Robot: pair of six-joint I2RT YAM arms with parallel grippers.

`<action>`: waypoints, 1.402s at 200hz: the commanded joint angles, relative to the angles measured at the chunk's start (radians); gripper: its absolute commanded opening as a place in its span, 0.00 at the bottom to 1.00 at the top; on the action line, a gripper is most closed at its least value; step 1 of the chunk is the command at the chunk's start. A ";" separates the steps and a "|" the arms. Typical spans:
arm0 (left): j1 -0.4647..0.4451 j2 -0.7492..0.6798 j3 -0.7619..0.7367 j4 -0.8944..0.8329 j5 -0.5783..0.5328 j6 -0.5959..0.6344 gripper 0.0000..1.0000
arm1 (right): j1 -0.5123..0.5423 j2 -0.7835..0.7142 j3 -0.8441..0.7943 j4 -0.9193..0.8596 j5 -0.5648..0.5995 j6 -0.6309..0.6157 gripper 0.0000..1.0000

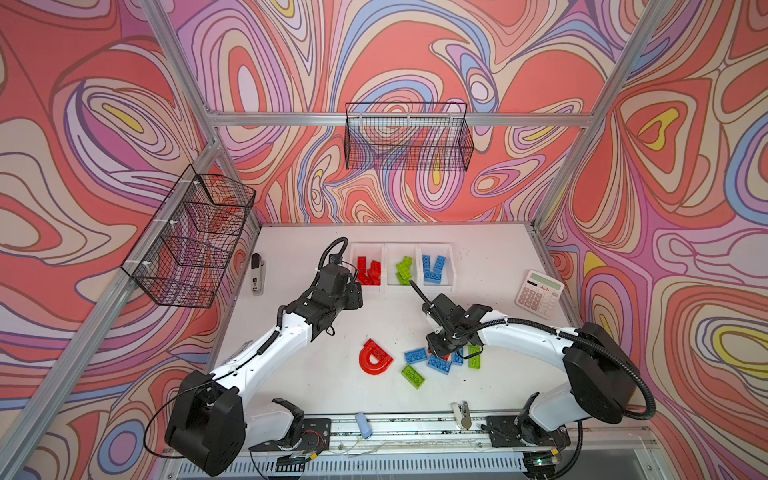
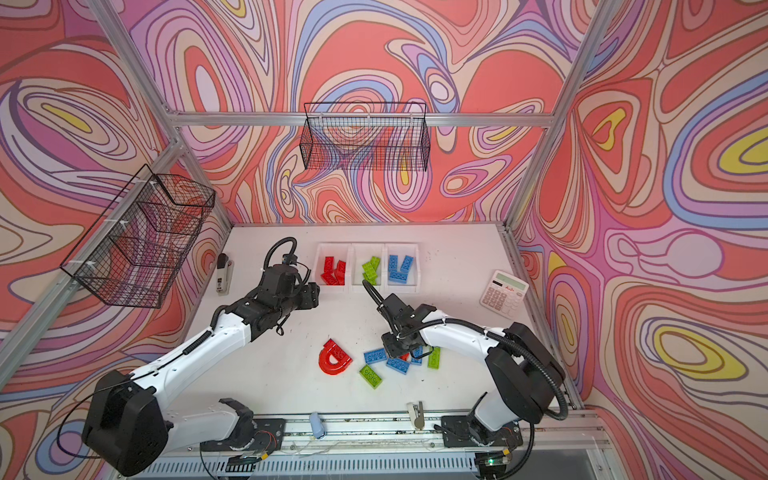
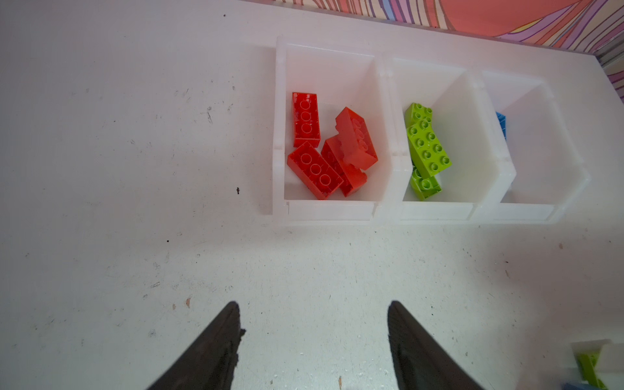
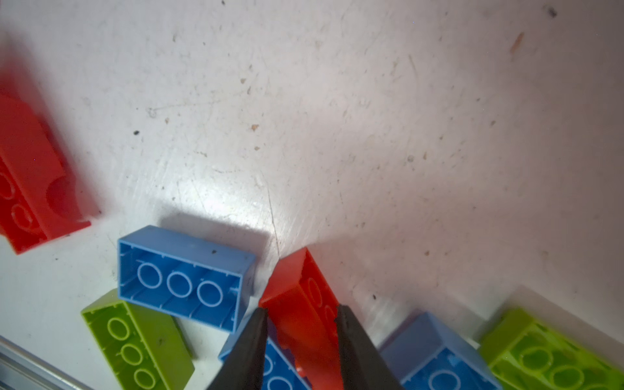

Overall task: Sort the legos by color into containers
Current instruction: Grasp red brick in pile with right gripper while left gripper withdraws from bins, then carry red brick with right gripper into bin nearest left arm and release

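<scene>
Three white containers (image 1: pixel 400 249), two black wire baskets (image 1: pixel 409 137), one calculator (image 1: pixel 539 293), one red arch (image 1: pixel 375 361).

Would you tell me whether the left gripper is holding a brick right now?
No: the left gripper stands open over the bare table, with nothing between its jaws.

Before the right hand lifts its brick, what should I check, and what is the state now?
1. The red brick is between the fingers of the right hand: ok.
2. Grip firm enough to lift: cannot tell.
3. Free of neighbours: not ok, it lies tilted over a blue brick.
4. The bin with red bricks has room: ok.
5. Way to that bin free: probably not ok, the open left hand hovers before it.
</scene>
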 commanded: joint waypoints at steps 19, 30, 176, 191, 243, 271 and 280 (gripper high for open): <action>0.000 -0.020 -0.014 -0.039 -0.001 -0.011 0.71 | -0.001 0.056 0.001 -0.014 0.115 0.016 0.28; 0.001 -0.020 -0.015 -0.042 -0.001 -0.010 0.71 | -0.001 0.060 0.002 -0.018 0.126 0.022 0.26; 0.001 -0.101 -0.029 -0.114 -0.055 0.057 0.71 | -0.013 0.105 0.366 -0.003 0.157 0.025 0.17; 0.000 -0.146 -0.037 -0.145 -0.062 0.076 0.71 | -0.016 0.160 0.465 0.034 0.129 0.015 0.17; 0.001 -0.335 -0.144 -0.195 0.022 0.041 0.71 | -0.021 0.473 0.867 0.193 -0.009 0.028 0.19; 0.001 -0.391 -0.189 -0.207 0.084 0.018 0.69 | -0.034 0.644 1.054 0.256 -0.063 0.063 0.23; 0.002 -0.399 -0.192 -0.211 0.094 0.015 0.68 | -0.040 0.694 1.104 0.266 -0.076 0.076 0.23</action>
